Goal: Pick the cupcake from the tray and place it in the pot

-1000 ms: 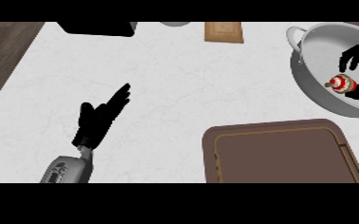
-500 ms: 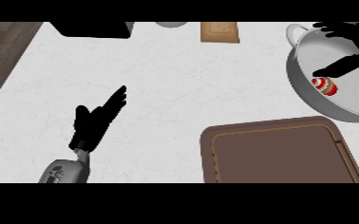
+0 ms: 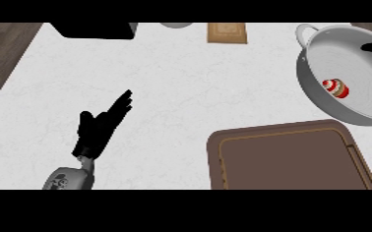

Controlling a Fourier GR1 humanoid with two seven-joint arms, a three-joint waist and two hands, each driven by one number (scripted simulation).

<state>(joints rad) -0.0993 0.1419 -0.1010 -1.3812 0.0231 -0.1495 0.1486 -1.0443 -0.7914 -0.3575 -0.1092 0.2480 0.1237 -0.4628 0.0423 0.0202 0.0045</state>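
Note:
The cupcake point(image 3: 335, 87), with a red-and-white striped top and tan base, lies on its side inside the grey pot point(image 3: 309, 59) at the right edge. No hand touches it. Only a small black tip of my right hand point(image 3: 366, 46) shows at the right edge, above the pot's far side and apart from the cupcake. The brown tray point(image 3: 283, 159) sits at the lower right with nothing on it. My left hand point(image 3: 102, 125) rests open on the white counter at the lower left, fingers pointing up and to the right.
A black appliance point(image 3: 94, 29) stands at the back left. A small tan board point(image 3: 227, 33) and a grey round object point(image 3: 176, 24) lie along the back edge. The counter's dark edge point(image 3: 13, 49) runs down the far left.
My right hand has let go of the cupcake and drawn back to the right, almost out of view. The cupcake now lies in the pot. The left hand has not moved.

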